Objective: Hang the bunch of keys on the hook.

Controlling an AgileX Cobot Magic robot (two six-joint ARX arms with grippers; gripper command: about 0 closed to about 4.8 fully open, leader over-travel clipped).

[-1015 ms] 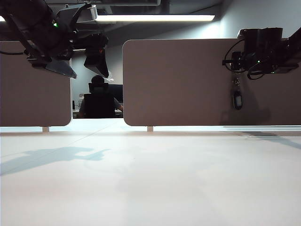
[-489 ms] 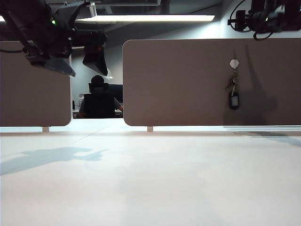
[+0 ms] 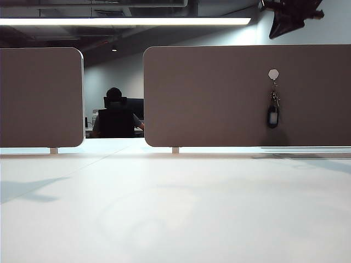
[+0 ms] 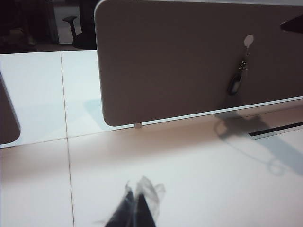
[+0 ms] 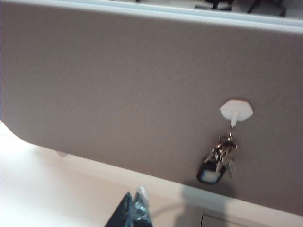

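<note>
The bunch of keys (image 3: pixel 272 112) with its black fob hangs from the small whitish hook (image 3: pixel 273 74) on the right brown panel (image 3: pixel 208 98). My right gripper (image 3: pixel 277 33) is high above the hook at the top edge of the exterior view, well apart from the keys. In the right wrist view its fingers (image 5: pixel 134 196) are shut and empty, with the hook (image 5: pixel 236 110) and keys (image 5: pixel 217 165) beyond them. My left gripper (image 4: pixel 136 194) is shut on nothing over the white table. It is outside the exterior view. The hook (image 4: pixel 248 40) and keys (image 4: pixel 235 82) lie far from it.
A second brown panel (image 3: pixel 41 98) stands at the left, with a gap between the two where a person sits in a chair (image 3: pixel 115 118). The white table (image 3: pixel 175 208) spreads in front. A dark slot (image 4: pixel 274 130) lies in the table below the keys.
The right gripper let go of the keys, which stay on the hook, rose to the top edge and shut. The left arm lifted out of the exterior view and its gripper shut.
</note>
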